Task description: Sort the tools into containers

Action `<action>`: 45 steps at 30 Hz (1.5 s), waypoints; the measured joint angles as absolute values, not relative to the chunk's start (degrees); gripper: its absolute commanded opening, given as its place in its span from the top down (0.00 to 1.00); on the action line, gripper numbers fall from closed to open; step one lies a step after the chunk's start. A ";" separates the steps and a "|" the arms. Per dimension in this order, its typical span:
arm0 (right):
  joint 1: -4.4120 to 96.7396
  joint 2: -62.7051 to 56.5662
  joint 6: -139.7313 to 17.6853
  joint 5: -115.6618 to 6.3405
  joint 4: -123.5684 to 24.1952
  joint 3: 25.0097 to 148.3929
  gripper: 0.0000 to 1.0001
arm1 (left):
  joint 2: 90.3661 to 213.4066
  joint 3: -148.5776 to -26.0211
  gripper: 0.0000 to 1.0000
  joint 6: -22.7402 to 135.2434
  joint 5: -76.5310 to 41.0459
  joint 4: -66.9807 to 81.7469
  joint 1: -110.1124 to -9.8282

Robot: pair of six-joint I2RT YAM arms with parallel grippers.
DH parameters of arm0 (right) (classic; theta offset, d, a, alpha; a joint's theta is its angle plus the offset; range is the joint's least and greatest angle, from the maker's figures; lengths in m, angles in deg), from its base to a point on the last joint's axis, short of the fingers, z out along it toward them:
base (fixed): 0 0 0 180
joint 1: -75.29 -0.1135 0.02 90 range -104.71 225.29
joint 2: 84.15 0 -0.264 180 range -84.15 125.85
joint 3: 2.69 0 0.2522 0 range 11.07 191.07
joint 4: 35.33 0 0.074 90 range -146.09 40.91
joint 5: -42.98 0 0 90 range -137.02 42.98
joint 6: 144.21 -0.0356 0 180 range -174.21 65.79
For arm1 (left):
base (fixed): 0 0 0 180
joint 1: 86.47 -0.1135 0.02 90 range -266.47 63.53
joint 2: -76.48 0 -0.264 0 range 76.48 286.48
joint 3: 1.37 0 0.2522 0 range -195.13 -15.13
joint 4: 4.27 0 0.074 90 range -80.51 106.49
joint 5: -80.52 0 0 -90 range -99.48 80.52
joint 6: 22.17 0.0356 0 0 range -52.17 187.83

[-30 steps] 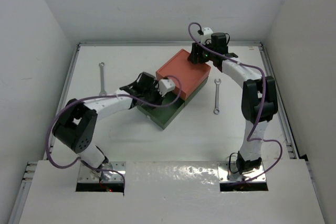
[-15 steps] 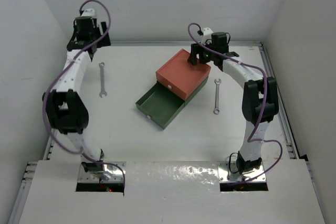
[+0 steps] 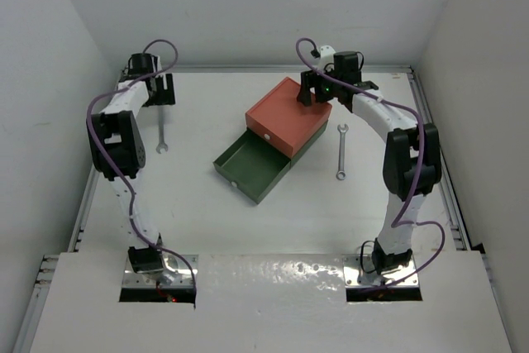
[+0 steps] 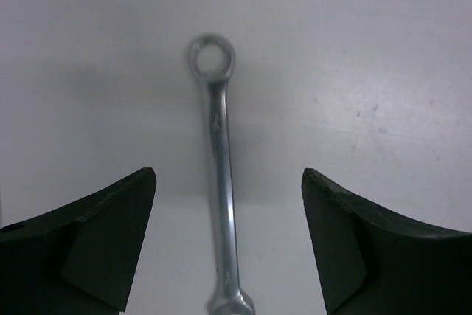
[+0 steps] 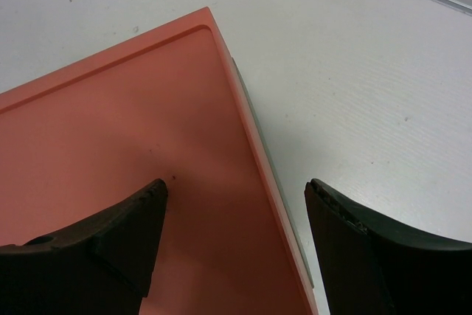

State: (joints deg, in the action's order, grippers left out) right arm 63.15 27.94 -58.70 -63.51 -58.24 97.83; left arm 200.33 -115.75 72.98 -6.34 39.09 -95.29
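Overhead, the whole white table (image 3: 198,221) shows; each wrist camera catches one thing.
Orange-red box (image 3: 288,113) rests on the dark green box (image 3: 252,167), which juts out open. Left gripper (image 4: 228,175), jaws wide and empty, frames the left wrench (image 4: 221,145), its lower end cut off. Right gripper (image 5: 236,182), jaws spread, holds nothing above the orange corner. Right wrench (image 3: 340,152) appears only overhead.

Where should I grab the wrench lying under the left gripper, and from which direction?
Take the wrench by its straight shank, about midway along, coming straight down from above. It lies flat on the table with its ring end pointing away. The shank runs between the fingers of the open left gripper, so they would close across its narrow width. The ring end is wider.
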 measured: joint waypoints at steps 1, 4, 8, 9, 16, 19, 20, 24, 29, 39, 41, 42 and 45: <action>63.15 27.81 -58.70 -63.51 -58.41 97.70 0.25 | 201.43 -117.63 0.27 72.98 -5.80 38.76 -95.18; 63.15 27.53 -58.63 -63.29 -58.65 97.43 0.25 | 204.27 -119.60 0.34 73.20 -4.92 37.98 -95.16; 63.15 27.09 -58.28 -62.61 -58.78 97.06 0.25 | 207.30 -118.11 0.45 73.63 -4.86 39.03 -95.16; 63.15 27.00 -58.26 -62.48 -58.78 97.00 0.25 | 207.61 -117.96 0.50 73.50 -5.45 38.90 -95.14; 63.15 26.89 -58.09 -62.07 -58.81 96.89 0.25 | 207.63 -117.74 1.00 74.73 -5.08 39.62 -95.00; 63.13 26.89 -57.93 -62.00 -58.83 96.89 0.25 | 207.63 -117.65 1.00 74.90 -4.49 39.62 -95.03; 63.13 26.89 -57.83 -62.00 -58.83 96.89 0.25 | 207.63 -117.65 1.00 74.95 -4.49 39.64 -95.00; 63.11 26.81 -57.28 -61.85 -58.85 96.89 0.25 | 206.56 -115.68 1.00 76.56 -6.41 37.91 -94.70; 63.08 26.63 -56.95 -61.24 -58.81 96.76 0.25 | 201.53 -108.60 1.00 82.09 -10.19 38.11 -93.52; 63.08 25.39 -57.00 -60.63 -57.95 95.01 0.25 | 193.05 -98.88 1.00 88.34 -17.32 38.13 -91.35; 63.08 25.12 -57.00 -60.52 -57.89 94.66 0.25 | 191.59 -97.61 1.00 88.98 -17.93 38.06 -91.35; 63.08 25.04 -57.00 -60.49 -57.78 94.51 0.25 | 190.91 -97.19 1.00 89.22 -18.24 38.09 -91.33; 63.08 24.93 -57.08 -60.54 -57.41 94.18 0.25 | 188.73 -96.73 1.00 90.05 -19.66 38.15 -91.09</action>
